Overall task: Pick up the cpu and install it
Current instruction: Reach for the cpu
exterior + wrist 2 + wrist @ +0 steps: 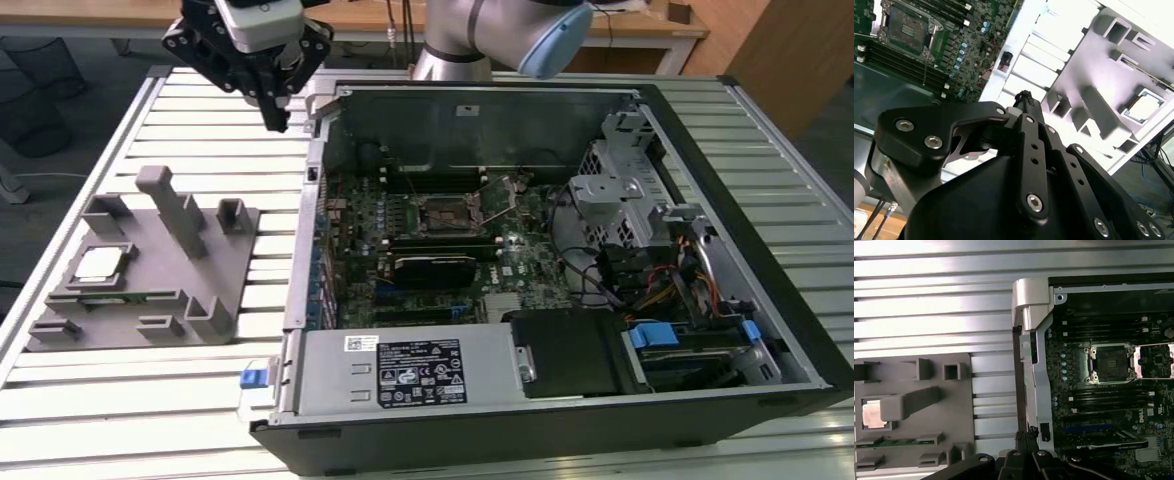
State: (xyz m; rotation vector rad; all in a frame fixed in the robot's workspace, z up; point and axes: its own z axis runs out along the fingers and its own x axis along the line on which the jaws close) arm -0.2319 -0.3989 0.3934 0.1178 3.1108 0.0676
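Note:
The cpu [100,262] is a small silver square lying flat in a pocket of the grey fixture [200,300], on the exterior view's left; it also shows in both wrist views [1144,106] [874,415]. The black socket [445,212] sits open on the motherboard inside the computer case [906,27] [1111,362]. My gripper [278,122] hangs above the table at the back, just outside the case's rear corner, well away from the cpu. Its fingers meet in a point [1025,95] [1026,432], shut with nothing between them.
The case's metal side wall [314,250] stands between fixture and motherboard. A tall post [171,205] rises from the fixture, and a green memory stick [899,441] lies in one of its slots. Drive cages and cables [641,230] fill the case's far side. The slatted table [174,400] surrounds everything.

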